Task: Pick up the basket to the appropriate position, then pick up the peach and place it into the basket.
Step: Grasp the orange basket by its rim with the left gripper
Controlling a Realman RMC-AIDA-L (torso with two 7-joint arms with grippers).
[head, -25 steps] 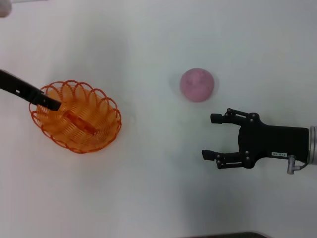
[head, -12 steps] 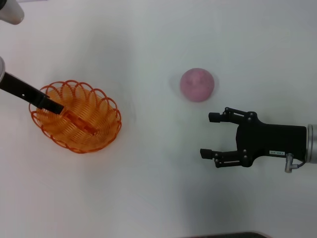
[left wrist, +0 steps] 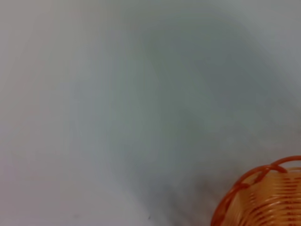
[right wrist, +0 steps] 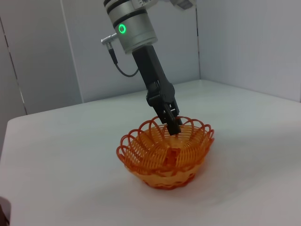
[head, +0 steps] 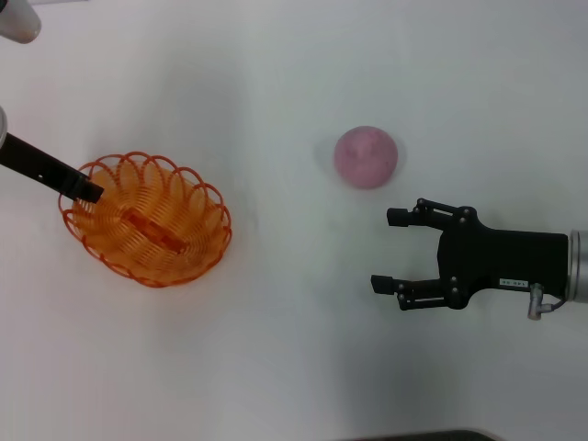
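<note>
The orange wire basket (head: 147,220) rests on the white table at the left; it also shows in the left wrist view (left wrist: 265,197) and the right wrist view (right wrist: 164,153). My left gripper (head: 90,191) reaches in from the left, and its narrow black fingers (right wrist: 173,123) stand partly open at the basket's rim, still closing. The pink peach (head: 366,156) sits on the table right of centre. My right gripper (head: 382,250) is open and empty, just below and to the right of the peach, jaws pointing left.
The white table (head: 276,349) spreads all around both things. Grey wall panels (right wrist: 244,42) stand beyond the table's far edge. A dark strip (head: 413,435) marks the near table edge.
The basket has shifted slightly to the right. The left gripper's tip has stayed over the basket's left side. The right gripper has edged slightly left, then held still.
</note>
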